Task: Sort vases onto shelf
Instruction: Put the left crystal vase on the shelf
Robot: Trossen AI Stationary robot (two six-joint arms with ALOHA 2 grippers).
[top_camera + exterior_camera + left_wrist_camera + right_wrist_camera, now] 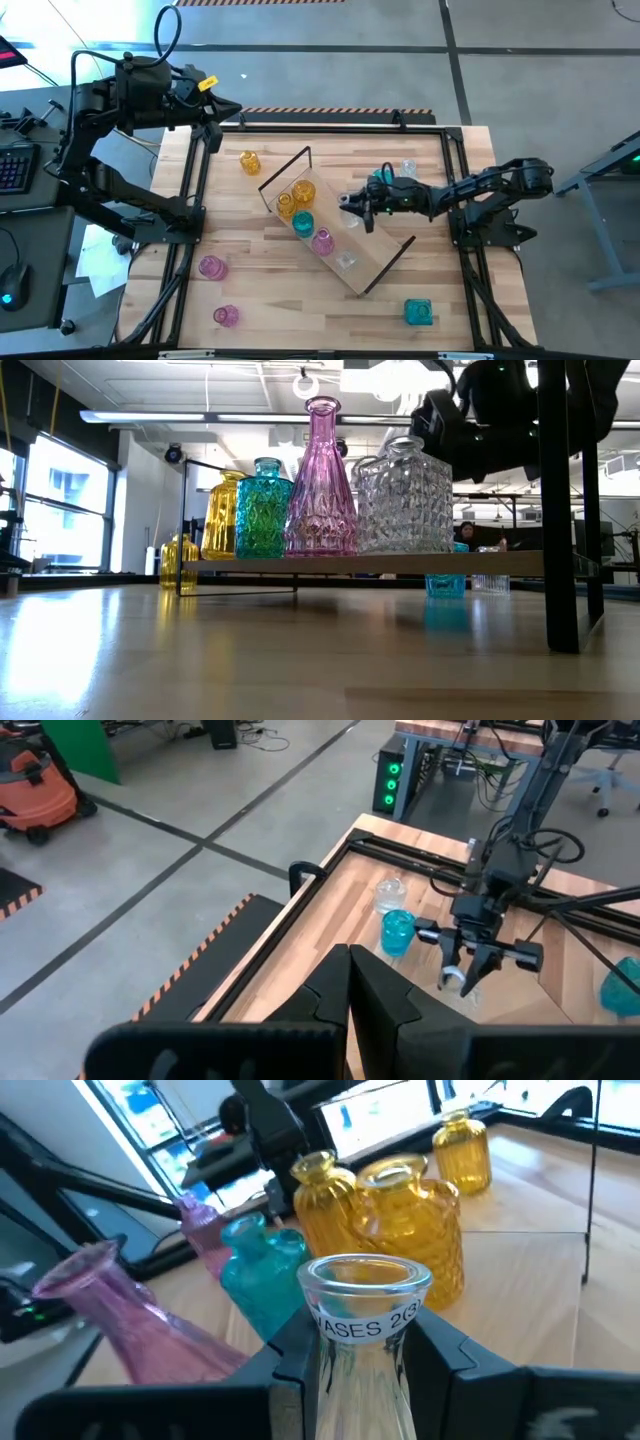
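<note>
The shelf (385,250) lies slantwise at mid-table. On it two yellow vases (295,190), a teal one (302,222), a pink one (322,242) and a clear square one (405,495) stand upright on their bases. My right gripper (350,207) reaches in over the shelf from the table's right, shut on a clear vase (365,1295). The base of that vase is hidden. My left gripper (215,130) hangs shut, with nothing in it, above the far left corner. My right gripper pinches the clear vase's neck (362,1328) between its two fingers (295,1345), just under the rim, at a printed label. The fingers come nearly level from the table's right. The vase stands upright. Whether its base rests on the shelf I cannot tell.
Loose vases stand on the table: a yellow one (249,162) far left of the shelf, two pink ones (211,267) (226,315) near left, a teal one (418,312) near right, and a teal one (397,932) and a clear one (389,895) beside the right arm.
</note>
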